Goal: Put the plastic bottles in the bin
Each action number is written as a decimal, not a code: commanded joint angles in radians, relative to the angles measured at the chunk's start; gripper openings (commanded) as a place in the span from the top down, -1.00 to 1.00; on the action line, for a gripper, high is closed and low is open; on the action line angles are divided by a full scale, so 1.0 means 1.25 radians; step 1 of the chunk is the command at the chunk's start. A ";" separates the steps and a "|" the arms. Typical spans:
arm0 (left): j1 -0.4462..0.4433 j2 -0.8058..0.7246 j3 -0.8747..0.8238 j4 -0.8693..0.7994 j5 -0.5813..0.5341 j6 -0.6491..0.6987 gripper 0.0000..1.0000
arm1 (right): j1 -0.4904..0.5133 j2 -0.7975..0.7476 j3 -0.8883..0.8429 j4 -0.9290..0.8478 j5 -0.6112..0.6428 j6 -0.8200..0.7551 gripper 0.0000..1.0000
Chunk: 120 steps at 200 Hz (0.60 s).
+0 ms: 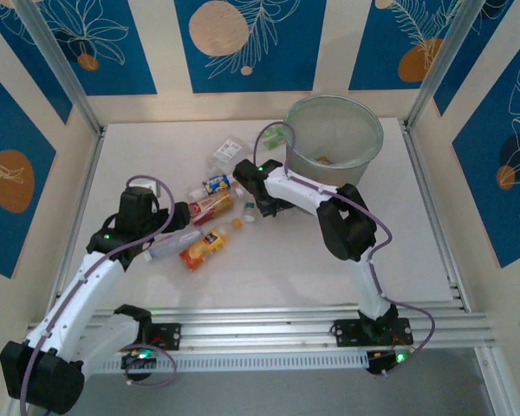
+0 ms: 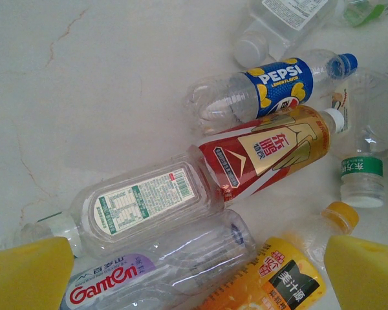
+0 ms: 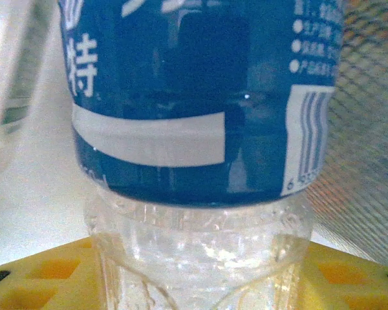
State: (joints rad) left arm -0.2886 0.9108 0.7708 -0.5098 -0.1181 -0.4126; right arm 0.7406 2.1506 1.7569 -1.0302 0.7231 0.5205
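Several plastic bottles lie in a heap on the white table. My left gripper [image 2: 194, 284] hangs open over them, yellow fingertips [image 2: 26, 274] straddling a clear Ganten bottle [image 2: 168, 265] and an orange-labelled bottle [image 2: 281, 274]. Beyond these lie a white-labelled clear bottle [image 2: 142, 203], a red and gold bottle [image 2: 265, 155] and a Pepsi bottle [image 2: 265, 87]. My right gripper [image 3: 197, 284] is shut on a blue-labelled clear bottle [image 3: 200, 97], which is pressed between its yellow pads. From above, the right gripper [image 1: 245, 173] is left of the bin [image 1: 334, 130], and the left gripper [image 1: 160, 227] is at the heap's left end.
A green-labelled bottle [image 2: 362, 174] and more clear bottles [image 2: 278, 26] lie at the heap's far side. A white cap [image 1: 237, 224] sits on the neck of a clear bottle. A mesh-patterned grey surface [image 3: 368, 129] stands close on the right of the held bottle. Metal rails [image 1: 286, 316] run along the near edge.
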 commanded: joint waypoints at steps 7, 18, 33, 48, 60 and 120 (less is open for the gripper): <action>-0.008 -0.008 -0.003 0.010 -0.014 0.004 -0.99 | 0.031 -0.087 0.041 -0.049 0.043 0.023 0.35; -0.007 -0.008 -0.003 0.010 -0.014 0.004 -0.99 | 0.042 -0.102 0.048 -0.061 0.048 0.024 0.38; -0.008 -0.011 -0.003 0.010 -0.015 0.003 -0.99 | 0.057 -0.121 0.061 -0.075 0.057 0.022 0.39; -0.008 -0.009 -0.001 0.011 -0.015 0.004 -0.99 | 0.074 -0.141 0.080 -0.089 0.064 0.015 0.41; -0.008 -0.009 -0.001 0.012 -0.014 0.005 -0.99 | 0.087 -0.159 0.103 -0.099 0.066 0.003 0.41; -0.008 -0.008 0.001 0.016 -0.003 0.006 -0.99 | 0.136 -0.245 0.271 -0.113 0.059 -0.142 0.44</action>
State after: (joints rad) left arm -0.2886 0.9108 0.7708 -0.5095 -0.1173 -0.4126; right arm 0.8951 1.9244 2.0006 -1.1481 0.7719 0.4397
